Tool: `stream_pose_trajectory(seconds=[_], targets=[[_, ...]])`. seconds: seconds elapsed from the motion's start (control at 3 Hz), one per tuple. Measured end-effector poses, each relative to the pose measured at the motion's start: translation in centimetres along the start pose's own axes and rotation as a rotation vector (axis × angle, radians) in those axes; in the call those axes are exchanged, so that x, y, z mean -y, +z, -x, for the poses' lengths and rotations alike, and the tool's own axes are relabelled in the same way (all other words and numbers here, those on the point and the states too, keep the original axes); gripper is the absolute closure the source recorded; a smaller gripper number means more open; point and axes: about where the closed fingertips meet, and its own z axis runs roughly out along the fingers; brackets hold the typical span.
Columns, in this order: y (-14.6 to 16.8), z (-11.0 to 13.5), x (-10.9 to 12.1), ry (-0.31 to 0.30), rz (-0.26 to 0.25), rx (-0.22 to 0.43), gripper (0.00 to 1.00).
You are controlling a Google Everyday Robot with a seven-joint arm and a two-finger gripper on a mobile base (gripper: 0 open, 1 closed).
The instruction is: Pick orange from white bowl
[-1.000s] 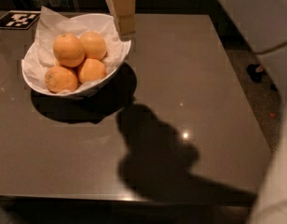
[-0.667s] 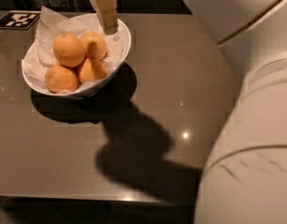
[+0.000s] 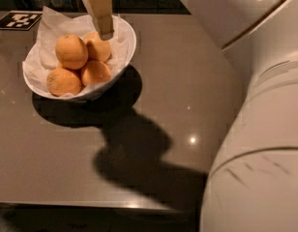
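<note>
orange (image 3: 97, 50) now beneath lowered gripper (image 3: 106, 33)

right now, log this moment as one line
stage: orange not yet picked | tool: over far side of white bowl, by rear orange, contact unclear | oranges: four in bowl | bowl: on dark table

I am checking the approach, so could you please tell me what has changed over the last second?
The gripper has moved left, from over the right rim of the white bowl to above the rear orange. The arm's casing now fills more of the right side. Nothing has been taken hold of. The other three oranges, the bowl and the table stayed as they were.
</note>
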Motion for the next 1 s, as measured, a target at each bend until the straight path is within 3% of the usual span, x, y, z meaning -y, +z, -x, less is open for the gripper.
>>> stream_pose_trajectory(seconds=[0.33,0.67,1.0], targets=[[2.0,0.8,0.3,-0.003,0.042,0.025,0.18],[3.5,1.2,0.7,-0.008,0.076,0.043,0.18],[4.7,1.6,1.2,-0.022,0.097,0.057,0.11]])
